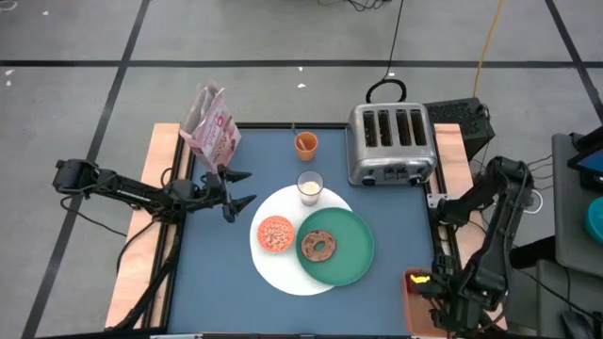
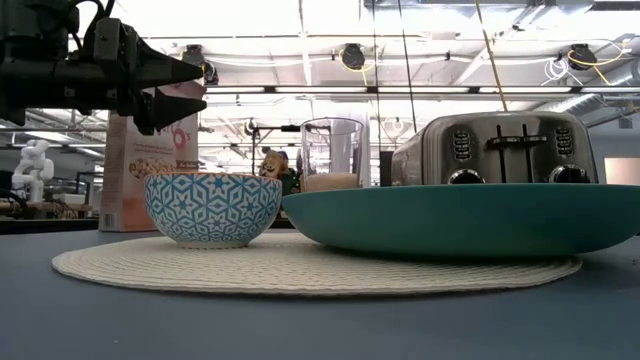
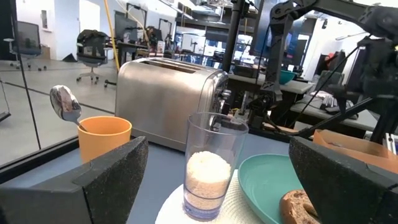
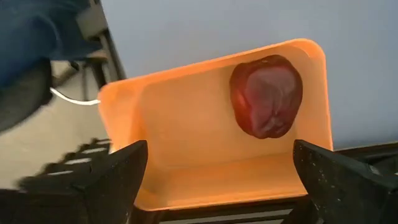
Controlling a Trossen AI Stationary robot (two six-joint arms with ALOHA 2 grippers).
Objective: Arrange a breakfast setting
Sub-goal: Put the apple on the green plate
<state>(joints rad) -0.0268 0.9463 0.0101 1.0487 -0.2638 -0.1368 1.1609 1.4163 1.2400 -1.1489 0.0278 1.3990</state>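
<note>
A large white round plate [image 1: 279,268] lies mid-table. On it rest a green plate [image 1: 350,254] carrying a brown bagel [image 1: 318,247] and a small patterned cereal bowl [image 1: 275,234]. A milk glass [image 3: 208,165] stands at the white plate's far edge. Beyond it stands an orange cup [image 3: 104,138], and a spoon [image 3: 64,104] sticks out of the cup. My left gripper [image 1: 236,193] hovers open, level, left of the glass. My right gripper [image 4: 217,183] is open and points down over an orange bin [image 4: 186,130]. A dark red fruit [image 4: 266,96] lies in that bin.
A silver four-slot toaster [image 1: 391,143] stands at the far right of the table and a pink cereal box [image 1: 212,127] at the far left. The orange bin [image 1: 415,294] sits on the table's right near corner. Bare blue tabletop shows at the near left.
</note>
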